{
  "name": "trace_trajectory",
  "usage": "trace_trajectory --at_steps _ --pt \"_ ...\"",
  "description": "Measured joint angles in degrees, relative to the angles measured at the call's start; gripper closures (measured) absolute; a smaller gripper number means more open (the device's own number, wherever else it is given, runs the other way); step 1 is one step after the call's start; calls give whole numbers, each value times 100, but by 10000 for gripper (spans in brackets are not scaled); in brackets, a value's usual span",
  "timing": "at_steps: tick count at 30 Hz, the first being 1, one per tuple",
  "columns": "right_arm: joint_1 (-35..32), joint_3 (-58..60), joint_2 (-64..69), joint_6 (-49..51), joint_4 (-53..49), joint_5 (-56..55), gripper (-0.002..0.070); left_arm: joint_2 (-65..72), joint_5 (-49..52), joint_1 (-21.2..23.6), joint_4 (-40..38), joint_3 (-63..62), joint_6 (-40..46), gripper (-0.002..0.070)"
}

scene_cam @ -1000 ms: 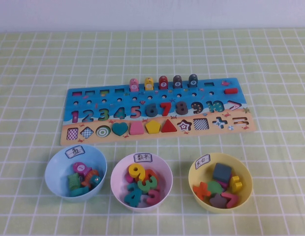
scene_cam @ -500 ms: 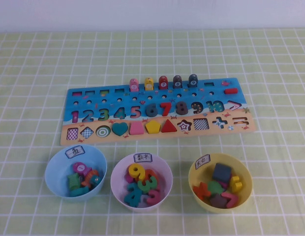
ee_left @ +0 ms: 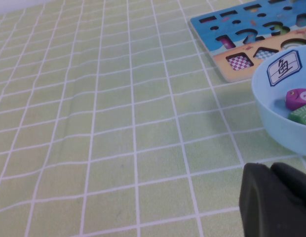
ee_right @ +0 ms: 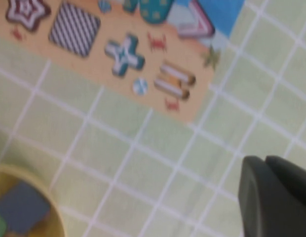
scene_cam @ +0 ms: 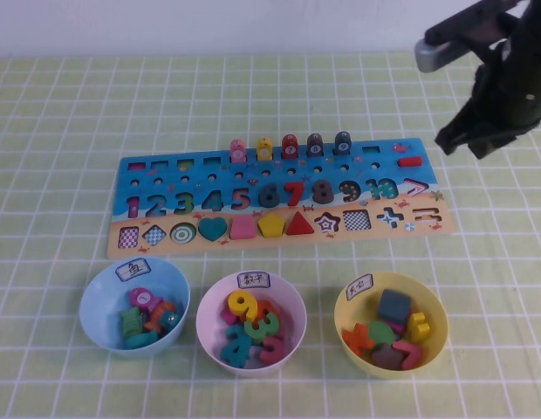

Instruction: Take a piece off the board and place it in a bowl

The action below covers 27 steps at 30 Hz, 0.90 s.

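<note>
Pieces stand along the far edge of the board [scene_cam: 275, 196], and I pick out the piece [scene_cam: 342, 143] — dark teal-blue, white number circle — at the right end of that row, just beside the dark grey piece [scene_cam: 315, 145], untouched. My right gripper [scene_cam: 469, 140] hangs above the cloth off the board's far right corner, at about two o'clock from it, and its fingers are closed. My left gripper [ee_left: 276, 201] sits low over the cloth near the bowl [scene_cam: 105, 292], which lies at seven o'clock from the board — its fingers are closed too.
</note>
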Motion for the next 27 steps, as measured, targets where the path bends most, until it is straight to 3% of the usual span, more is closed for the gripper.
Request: trace_trajectory --at_steps 14,17,22,27 --pt "132 -2610 1928 -174 392 37 675 0 0 0 0 0 0 679" --pt "132 -3058 2239 -187 482 48 586 0 0 0 0 0 0 679" --pt "132 -3380 2553 -165 964 10 347 0 0 0 0 0 0 679" --pt "136 -3418 2806 121 1189 -630 293 0 0 0 0 0 0 679"
